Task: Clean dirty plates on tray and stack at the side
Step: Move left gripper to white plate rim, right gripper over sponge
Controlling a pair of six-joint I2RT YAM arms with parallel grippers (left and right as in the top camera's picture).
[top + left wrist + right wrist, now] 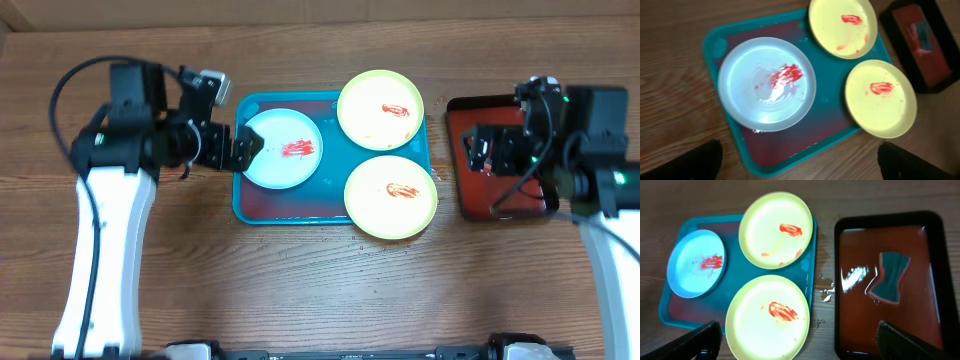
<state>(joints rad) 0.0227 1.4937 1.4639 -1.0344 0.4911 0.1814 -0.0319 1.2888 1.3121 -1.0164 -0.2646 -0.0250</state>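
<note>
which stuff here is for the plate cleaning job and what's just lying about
job: blue plate, far yellow plate, near yellow plate, teal tray; probably the sponge and red tray
lying about: water droplets between the trays

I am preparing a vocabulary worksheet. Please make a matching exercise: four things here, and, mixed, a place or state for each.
1 pale blue plate
2 far yellow plate
3 dark-red tray
4 left gripper

a open, beside the blue plate
b overhangs the far rim of the teal tray
c right of the teal tray
d left part of the teal tray

Pairs: 1-d, 2-b, 3-c, 4-a
</note>
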